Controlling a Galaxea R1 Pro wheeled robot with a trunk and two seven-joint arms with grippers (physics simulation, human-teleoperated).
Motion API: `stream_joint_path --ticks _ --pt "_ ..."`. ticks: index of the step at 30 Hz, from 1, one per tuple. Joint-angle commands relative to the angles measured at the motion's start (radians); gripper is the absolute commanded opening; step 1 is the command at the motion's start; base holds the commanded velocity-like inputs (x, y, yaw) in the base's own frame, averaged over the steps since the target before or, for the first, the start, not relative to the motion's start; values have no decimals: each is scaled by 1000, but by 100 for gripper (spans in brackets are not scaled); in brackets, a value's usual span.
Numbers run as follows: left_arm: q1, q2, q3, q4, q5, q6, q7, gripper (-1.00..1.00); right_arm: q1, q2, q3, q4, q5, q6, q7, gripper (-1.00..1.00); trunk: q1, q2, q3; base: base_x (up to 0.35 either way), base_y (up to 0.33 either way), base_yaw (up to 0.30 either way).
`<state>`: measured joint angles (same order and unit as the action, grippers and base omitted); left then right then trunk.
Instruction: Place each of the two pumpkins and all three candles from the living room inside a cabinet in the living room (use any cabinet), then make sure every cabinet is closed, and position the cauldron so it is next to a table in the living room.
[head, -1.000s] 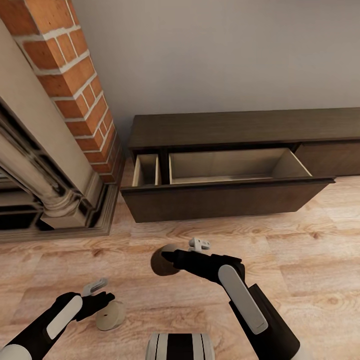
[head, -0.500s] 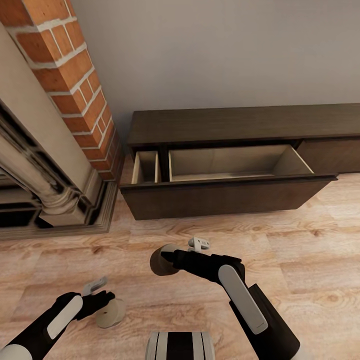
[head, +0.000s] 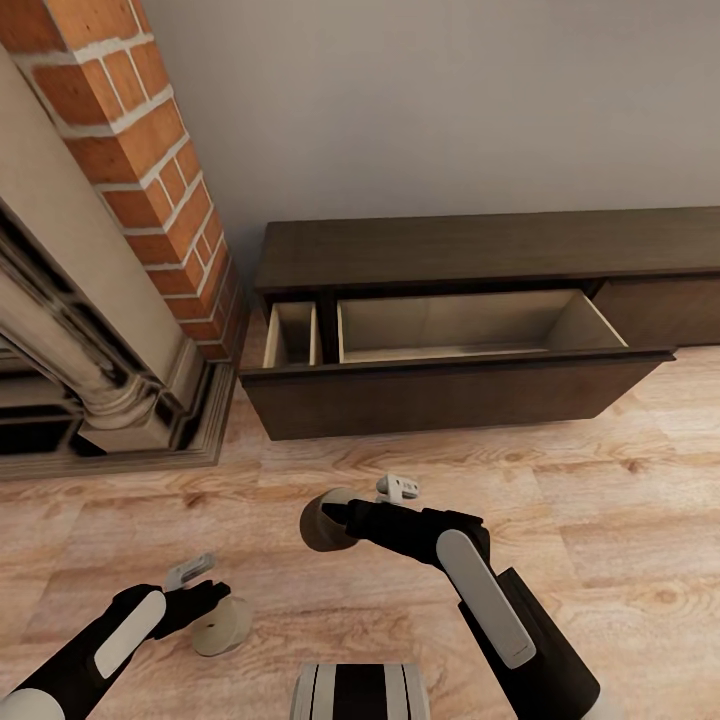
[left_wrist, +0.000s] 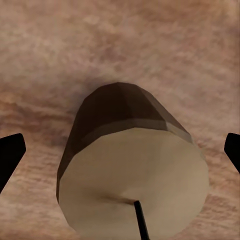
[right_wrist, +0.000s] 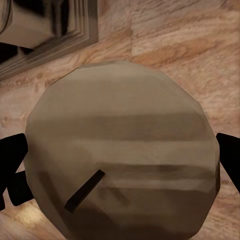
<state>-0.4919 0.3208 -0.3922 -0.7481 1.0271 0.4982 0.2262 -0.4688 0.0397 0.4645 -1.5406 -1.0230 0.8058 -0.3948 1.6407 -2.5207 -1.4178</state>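
Only the right arm carries a candle, and the open drawer of the cabinet (head: 450, 390) lies straight ahead of both arms, across a strip of bare floor (head: 600, 500). The right end effector (head: 335, 520) is closed on a candle (head: 322, 522), its dark fingertips (right_wrist: 11, 155) flanking the candle's round face in the right wrist view, with the wick end turned toward the camera. The candle's axis looks steep, pointing down toward the floor. This arm is the nearer one to the drawer: the candle hangs in front of the drawer's dark front panel, toward its left part, and would have to rise over that panel to reach the pale interior (head: 450, 325).

The left end effector (head: 205, 600) sits lower and further back, against a second candle (head: 222, 625). In the left wrist view its fingertips (left_wrist: 10, 155) stand well apart on either side of that candle (left_wrist: 132, 175), not visibly touching it, so I judge it open; the candle rests on the floor.

The drawer's floor is mostly hidden behind its front panel, so its contents cannot be checked. The cabinet's right end is cut off
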Motion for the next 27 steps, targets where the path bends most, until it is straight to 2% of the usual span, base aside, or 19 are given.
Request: stream_joint_path --ticks 1,3,8,11,27 --pt "-1 1 -5 -2 11 0 9 100 -1 0 0 -1 -11 1 -10 -100 0 0 -1 0 0 0" --pt "-1 1 -5 -2 11 0 5 100 -1 0 0 -1 -11 1 -10 -100 0 0 -1 0 0 0" --pt "-1 2 -5 0 12 0 -60 100 -1 0 0 -1 -11 1 -10 -100 0 0 -1 0 0 0" --pt "-1 2 -5 13 10 0 -75 100 -1 0 0 -1 -11 1 -10 -100 0 0 -1 0 0 0" --pt "-1 3 -4 21 10 0 -72 100 -1 0 0 0 -11 1 -10 -100 0 -1 -5 0 0 0"
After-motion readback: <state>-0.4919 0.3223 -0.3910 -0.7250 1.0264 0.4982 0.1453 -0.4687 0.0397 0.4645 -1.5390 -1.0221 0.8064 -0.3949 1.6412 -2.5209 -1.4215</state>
